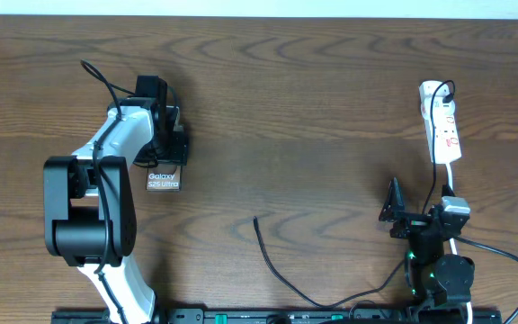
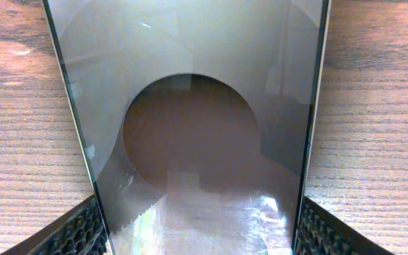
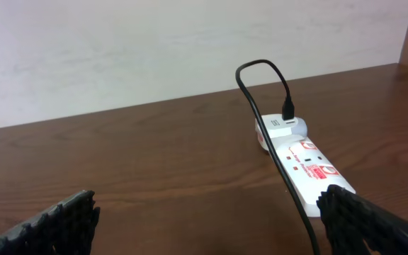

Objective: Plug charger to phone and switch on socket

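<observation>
The bronze-brown phone with white "Galaxy S25 Ultra" lettering is at the left of the table, its far half under my left gripper. In the left wrist view the phone fills the space between the pads, which sit against its two long edges. The charger's thin black cable ends free at its tip mid-table. The white socket lies at the far right. My right gripper stands open and empty near the socket, where the cable runs past.
A white adapter sits plugged in at the socket's far end, with the black cable looping up from it. The socket's white cord curves past the right arm's base. A pale wall stands behind the table's far edge.
</observation>
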`<state>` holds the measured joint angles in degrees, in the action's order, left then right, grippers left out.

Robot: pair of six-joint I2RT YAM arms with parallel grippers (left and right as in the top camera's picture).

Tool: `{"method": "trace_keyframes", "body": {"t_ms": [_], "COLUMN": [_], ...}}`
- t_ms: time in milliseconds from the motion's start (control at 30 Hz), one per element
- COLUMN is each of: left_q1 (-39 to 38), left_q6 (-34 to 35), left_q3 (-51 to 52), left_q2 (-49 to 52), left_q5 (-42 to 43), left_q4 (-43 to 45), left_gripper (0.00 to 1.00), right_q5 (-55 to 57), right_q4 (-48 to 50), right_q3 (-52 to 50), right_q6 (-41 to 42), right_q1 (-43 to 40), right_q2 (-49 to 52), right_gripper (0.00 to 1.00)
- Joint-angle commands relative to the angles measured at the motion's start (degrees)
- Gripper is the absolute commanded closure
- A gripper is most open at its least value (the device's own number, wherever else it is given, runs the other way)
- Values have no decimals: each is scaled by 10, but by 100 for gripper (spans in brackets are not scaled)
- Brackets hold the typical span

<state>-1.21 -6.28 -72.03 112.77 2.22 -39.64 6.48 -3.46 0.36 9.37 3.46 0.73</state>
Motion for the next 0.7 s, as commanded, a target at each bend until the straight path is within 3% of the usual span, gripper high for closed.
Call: {"method": "trace_keyframes", "body": {"t_ms": [0,200,533,667], "left_q1": [3,3,3,3], "left_q6": [-8,-8,-8,-8], "left_q3": [7,7,7,7], "left_q2": [26,26,26,26], "left_q5": [-18,-18,-18,-18], "left_q4": [-3,-3,-3,-1], "left_gripper": [39,46,87,92], "right_q5": [7,7,7,7], "right_q4": [-2,-2,-2,-2], "right_q3": [0,0,0,0], "right_q6": [-9,-9,-9,-9], "right_q1": [3,3,3,3], "right_q2": [-3,-3,-3,-3], "right_gripper": [1,1,1,1]}}
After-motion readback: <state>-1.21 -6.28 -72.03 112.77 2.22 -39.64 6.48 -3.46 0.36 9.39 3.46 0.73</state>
